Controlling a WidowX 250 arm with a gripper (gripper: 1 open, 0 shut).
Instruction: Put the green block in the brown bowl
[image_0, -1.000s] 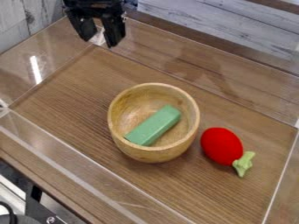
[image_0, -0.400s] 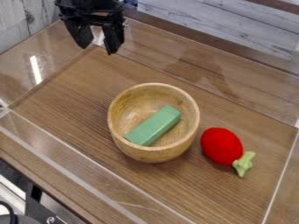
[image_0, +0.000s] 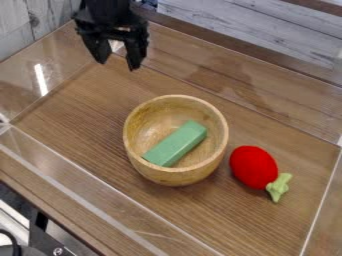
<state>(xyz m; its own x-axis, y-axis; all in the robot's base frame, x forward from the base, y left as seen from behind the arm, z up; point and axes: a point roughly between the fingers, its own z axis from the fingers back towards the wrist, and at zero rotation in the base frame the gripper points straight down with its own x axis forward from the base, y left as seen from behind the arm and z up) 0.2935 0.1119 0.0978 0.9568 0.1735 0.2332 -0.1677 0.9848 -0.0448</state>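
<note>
A clear plastic wall (image_0: 94, 215) is seen nearest the camera, along the front edge of the wood-grain table (image_0: 80, 140). Just behind it, at lower right, a red strawberry-like toy (image_0: 254, 166) w/ a green stem is laid on the table, just beside the brown bowl (image_0: 139, 150) but not touching it. The bowl is set upright near the centre. The green block (image_0: 177, 144) is found inside the bowl, lying diagonally and tilted up against the inner wall. Further back, upper left, the black gripper (image_0: 115, 55) is hung above the table, well apart from the bowl, pointed downward. Its jaws are spread wide & nothing is held between them.
</note>
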